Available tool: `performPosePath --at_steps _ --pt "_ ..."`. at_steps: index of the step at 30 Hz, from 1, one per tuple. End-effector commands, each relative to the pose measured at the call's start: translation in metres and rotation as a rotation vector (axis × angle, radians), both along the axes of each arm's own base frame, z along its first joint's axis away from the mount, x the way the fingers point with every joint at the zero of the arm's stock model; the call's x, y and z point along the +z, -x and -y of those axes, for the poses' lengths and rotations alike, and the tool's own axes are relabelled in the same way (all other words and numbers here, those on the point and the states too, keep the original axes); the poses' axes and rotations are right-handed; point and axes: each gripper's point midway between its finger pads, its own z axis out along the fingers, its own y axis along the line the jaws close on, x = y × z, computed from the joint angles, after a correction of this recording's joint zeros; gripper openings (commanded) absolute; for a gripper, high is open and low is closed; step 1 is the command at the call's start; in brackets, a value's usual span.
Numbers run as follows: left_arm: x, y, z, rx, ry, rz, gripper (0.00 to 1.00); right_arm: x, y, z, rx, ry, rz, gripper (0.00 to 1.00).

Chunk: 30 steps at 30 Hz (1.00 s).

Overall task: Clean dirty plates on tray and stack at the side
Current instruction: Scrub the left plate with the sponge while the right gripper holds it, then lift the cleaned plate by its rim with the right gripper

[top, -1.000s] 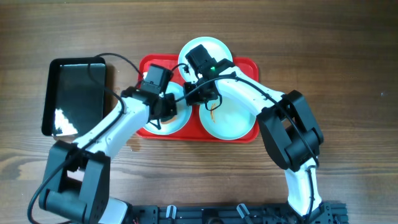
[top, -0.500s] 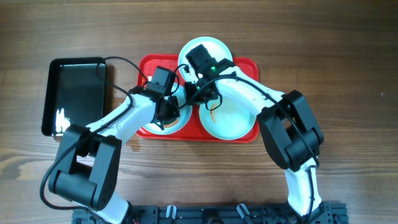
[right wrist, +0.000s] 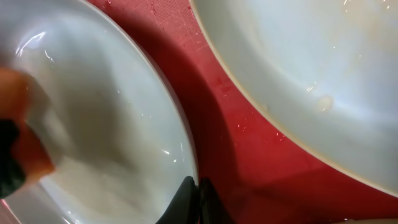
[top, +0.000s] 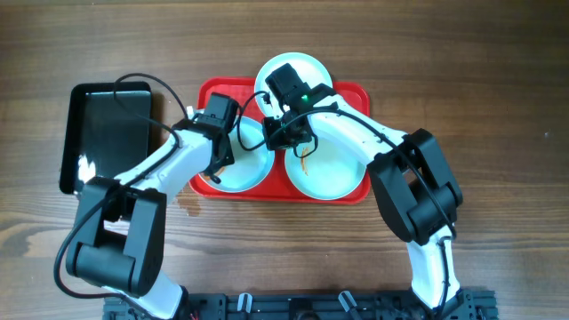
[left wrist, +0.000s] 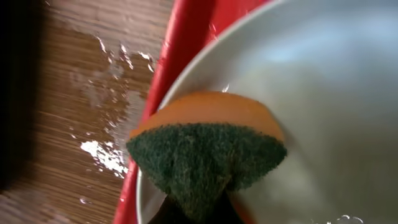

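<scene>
Three pale plates lie on the red tray (top: 356, 93): one at the back (top: 307, 69), one front left (top: 249, 169), one front right (top: 333, 173) with an orange-brown smear. My left gripper (top: 212, 167) is shut on an orange sponge with a green scouring face (left wrist: 208, 149), pressed on the left rim of the front-left plate (left wrist: 311, 93). My right gripper (right wrist: 194, 202) is shut on that plate's right rim (right wrist: 93, 124), pinching it between its dark fingers. The front-right plate (right wrist: 311, 74) lies just beyond, across a strip of tray (right wrist: 249, 155).
A glossy black tray (top: 107, 133) sits on the wood to the left of the red tray. Water drops (left wrist: 102, 152) wet the table by the red tray's left rim (left wrist: 186, 43). Both arms cross over the tray's front half.
My left gripper has swept the sponge from the middle of the front-left plate out to its left rim. The right gripper has kept its hold on the rim.
</scene>
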Motion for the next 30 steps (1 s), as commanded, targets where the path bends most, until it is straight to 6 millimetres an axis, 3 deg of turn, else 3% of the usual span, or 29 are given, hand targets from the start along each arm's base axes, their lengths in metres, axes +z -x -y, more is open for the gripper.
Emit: performPosePath --at_steps 1,7,13,19,24,28,30 --pt "0.06 -0.036 0.005 0.015 0.018 0.177 0.04 -0.006 -0.002 0.002 -0.005 0.01 -0.004 0.04" --pt "0.121 -0.039 0.028 -0.025 0.186 0.301 0.04 0.006 -0.008 -0.002 -0.004 -0.009 0.024 0.04" --pt "0.148 -0.015 0.035 -0.054 0.267 0.303 0.04 0.032 -0.014 -0.005 -0.004 -0.036 0.075 0.04" --pt "0.148 0.01 0.027 -0.042 0.264 0.233 0.04 0.092 -0.028 0.005 -0.042 -0.04 0.231 0.04" --pt "0.141 0.021 0.027 -0.042 0.27 0.177 0.04 0.155 -0.036 0.036 -0.076 0.046 0.43 0.04" --pt "0.141 0.021 0.028 -0.042 0.272 0.175 0.04 0.185 -0.042 0.059 -0.076 0.143 0.561 0.04" --pt "0.14 0.023 0.028 -0.043 0.274 0.169 0.04 0.189 -0.045 0.063 -0.023 0.193 0.61 0.04"
